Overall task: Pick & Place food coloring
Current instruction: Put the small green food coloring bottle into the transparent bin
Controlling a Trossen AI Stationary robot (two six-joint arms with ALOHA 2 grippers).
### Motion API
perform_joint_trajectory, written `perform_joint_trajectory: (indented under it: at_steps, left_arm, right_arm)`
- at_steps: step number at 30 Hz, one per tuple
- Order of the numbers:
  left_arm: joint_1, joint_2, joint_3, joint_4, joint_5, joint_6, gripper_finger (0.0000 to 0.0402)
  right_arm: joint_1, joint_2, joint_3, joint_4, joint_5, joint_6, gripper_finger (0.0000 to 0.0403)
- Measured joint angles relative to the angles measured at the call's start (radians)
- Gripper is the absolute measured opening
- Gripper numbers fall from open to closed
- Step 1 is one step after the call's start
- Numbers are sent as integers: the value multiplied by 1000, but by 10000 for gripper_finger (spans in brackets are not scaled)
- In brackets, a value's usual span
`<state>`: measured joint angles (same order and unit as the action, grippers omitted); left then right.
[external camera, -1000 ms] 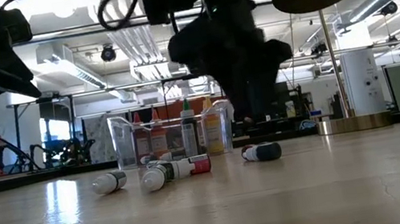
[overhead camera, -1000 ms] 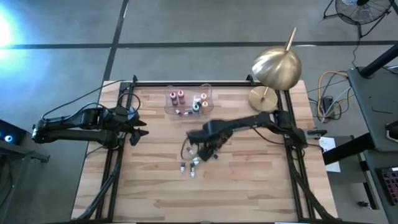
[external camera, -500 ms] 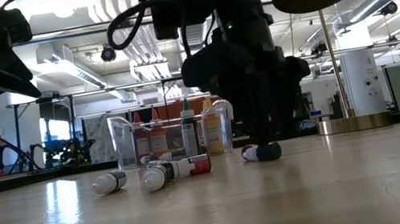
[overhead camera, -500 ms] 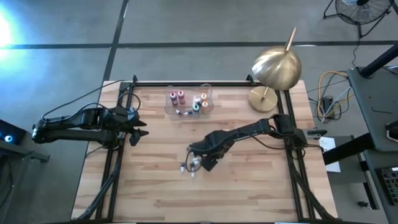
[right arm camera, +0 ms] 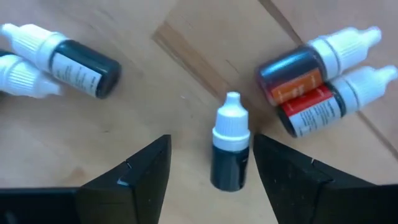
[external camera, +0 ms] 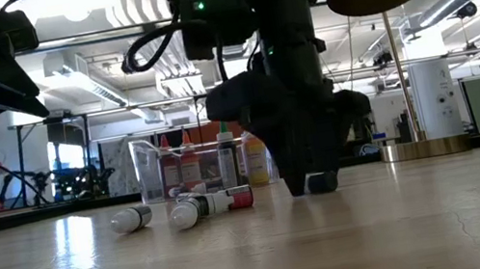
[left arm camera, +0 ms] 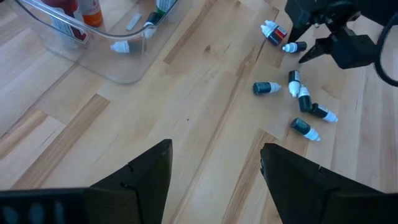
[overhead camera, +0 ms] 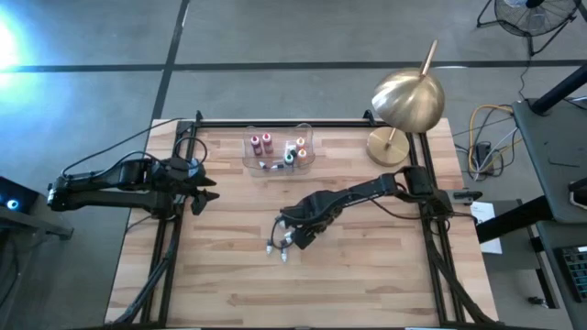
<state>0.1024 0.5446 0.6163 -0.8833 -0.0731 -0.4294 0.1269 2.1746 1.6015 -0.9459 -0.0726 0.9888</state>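
Several small food coloring bottles lie on their sides on the wooden table near its middle (overhead camera: pixel 277 247), dark, red and orange ones with white caps (left arm camera: pixel 298 99). More stand in the clear tray (overhead camera: pixel 312 139) at the far side. My right gripper (overhead camera: pixel 292 236) points down, open, low over the table. Its fingers stand on either side of a dark bottle with a white cap (right arm camera: pixel 229 152), which lies on its side. My left gripper (overhead camera: pixel 204 188) hangs open above the table's left side, nothing between its fingers (left arm camera: pixel 214 149).
A red bottle and an orange one (right arm camera: pixel 311 93) lie side by side close to the right gripper, and two dark ones (right arm camera: pixel 68 65) on its other side. A brass lamp (overhead camera: pixel 404 105) stands at the far right corner. Black frame rails (overhead camera: pixel 165 247) run along the table's sides.
My right gripper has gone down toward the table and now stands low over the loose bottles, its fingers astride one dark bottle. The bottles have stayed where they lay.
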Motion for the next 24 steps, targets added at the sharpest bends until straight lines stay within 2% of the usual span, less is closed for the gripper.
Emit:
perform_joint_trajectory:
  at_steps: [3, 9, 12, 18, 21, 24]
  left_arm:
    - [0, 0, 0, 0, -2, 0, 218]
    - [0, 0, 0, 0, -4, 0, 218]
    - [0, 0, 0, 0, -4, 0, 218]
    - [0, 0, 0, 0, -3, 0, 218]
    - [0, 0, 0, 0, -3, 0, 218]
    - [0, 0, 0, 0, -3, 0, 218]
  right_arm:
    - [0, 0, 0, -9, -4, -9, 190]
    - [-3, 5, 34, -18, -19, -28, 84]
    - [-9, -5, 83, -15, -18, -53, 43]
    - [-76, -42, 281, -8, 145, -113, 43]
    - [-151, -42, 403, -1, 249, -166, 62]
    - [-245, -38, 480, 49, 301, -184, 70]
